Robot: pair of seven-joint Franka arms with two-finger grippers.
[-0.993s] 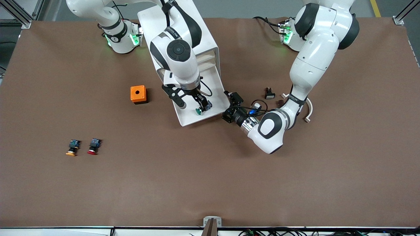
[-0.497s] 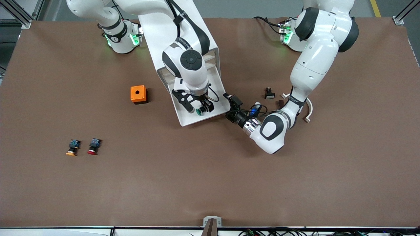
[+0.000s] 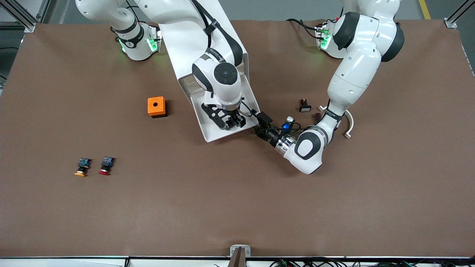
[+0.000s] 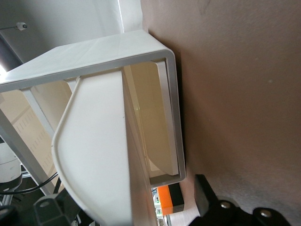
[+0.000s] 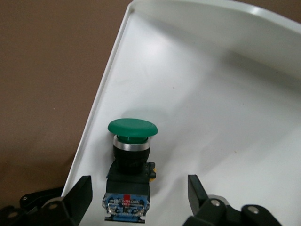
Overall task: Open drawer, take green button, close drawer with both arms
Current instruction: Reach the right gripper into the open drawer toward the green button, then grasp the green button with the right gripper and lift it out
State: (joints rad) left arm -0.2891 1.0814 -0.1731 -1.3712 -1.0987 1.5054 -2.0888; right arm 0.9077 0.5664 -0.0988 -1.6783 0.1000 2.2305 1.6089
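The cabinet [image 3: 193,44] stands near the right arm's base, and one drawer [image 3: 213,131] is pulled out toward the front camera. In the right wrist view the green-capped button [image 5: 131,155] lies on its side on the drawer floor [image 5: 211,94] by the rim. My right gripper [image 5: 138,190] is open, its fingers [image 5: 80,195] either side of the button's blue rear part. In the front view the right gripper [image 3: 232,122] covers the button. My left gripper [image 3: 261,124] is open at the drawer's front corner toward the left arm's end. One of its fingers [image 4: 204,197] shows beside the drawer front [image 4: 94,155].
A small orange box [image 3: 156,106] stands beside the drawer toward the right arm's end. An orange-capped button [image 3: 82,167] and a red-capped button [image 3: 105,165] lie nearer the front camera. A small black and white part [image 3: 304,106] and a white curved piece [image 3: 349,126] lie by the left forearm.
My right gripper has moved across the drawer toward the left arm's end and down over the green button, which it now covers in the front view. The left gripper has shifted slightly along the drawer's corner.
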